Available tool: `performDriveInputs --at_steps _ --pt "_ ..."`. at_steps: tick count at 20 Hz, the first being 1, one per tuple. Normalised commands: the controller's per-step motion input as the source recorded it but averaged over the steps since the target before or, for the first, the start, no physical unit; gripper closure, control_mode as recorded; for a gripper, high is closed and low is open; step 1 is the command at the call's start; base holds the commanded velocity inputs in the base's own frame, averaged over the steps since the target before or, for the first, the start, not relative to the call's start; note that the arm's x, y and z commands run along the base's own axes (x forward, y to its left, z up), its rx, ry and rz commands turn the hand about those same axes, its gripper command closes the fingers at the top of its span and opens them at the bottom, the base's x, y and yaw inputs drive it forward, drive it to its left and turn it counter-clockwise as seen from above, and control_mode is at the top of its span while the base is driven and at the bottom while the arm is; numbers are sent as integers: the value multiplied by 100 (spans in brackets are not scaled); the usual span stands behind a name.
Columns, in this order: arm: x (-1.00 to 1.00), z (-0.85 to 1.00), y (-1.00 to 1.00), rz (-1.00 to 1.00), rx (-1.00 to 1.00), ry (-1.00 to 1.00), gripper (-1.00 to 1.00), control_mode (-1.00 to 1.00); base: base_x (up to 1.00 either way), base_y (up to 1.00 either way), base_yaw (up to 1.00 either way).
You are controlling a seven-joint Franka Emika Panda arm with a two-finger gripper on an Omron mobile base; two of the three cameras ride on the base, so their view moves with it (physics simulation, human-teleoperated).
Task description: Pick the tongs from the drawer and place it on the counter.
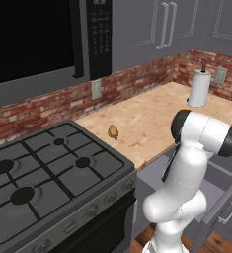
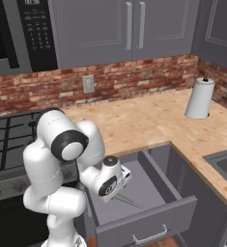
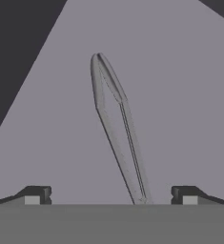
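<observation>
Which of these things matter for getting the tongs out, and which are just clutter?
Job:
- tongs, flat on the drawer floor
- drawer, pulled open
- counter, where they go
- gripper, open above the tongs

Lying about:
- paper towel roll
- yellow-brown lump by the stove
- microwave

Bare drawer (image 2: 153, 185) floor all around the tongs (image 3: 117, 128).
</observation>
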Motion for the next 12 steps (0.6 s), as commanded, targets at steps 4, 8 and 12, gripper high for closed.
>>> performDriveInputs --at_steps 4,8,12 --pt "0 -34 -8 0 0 0 -100 -100 0 0 0" --pt "0 -31 -10 0 0 0 -100 -100 0 0 0" --pt "0 -22 -13 0 0 0 -100 -100 0 0 0"
